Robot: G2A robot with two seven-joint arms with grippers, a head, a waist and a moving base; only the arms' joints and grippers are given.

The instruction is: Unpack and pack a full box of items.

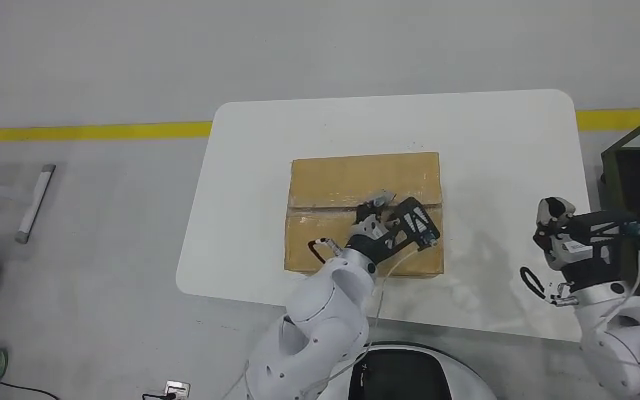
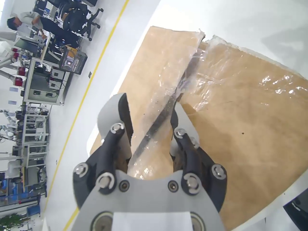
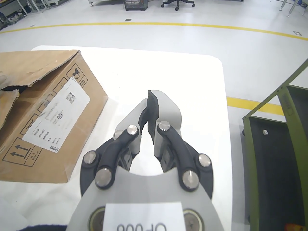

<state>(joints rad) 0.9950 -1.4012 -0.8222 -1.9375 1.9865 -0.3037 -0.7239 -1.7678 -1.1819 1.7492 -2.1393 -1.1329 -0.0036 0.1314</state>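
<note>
Straddles the tape-covered seam [image 2: 166, 106] atop the cardboard box [image 1: 365, 185] with left jaws spread apart, nothing clamped. Holds right jaws pressed together and empty above the white surface [image 1: 500, 150] near its right edge, well apart from the box at mid-surface. Beside that edge, a green cart [image 3: 272, 157]; beyond, a yellow floor line [image 1: 100, 130].
</note>
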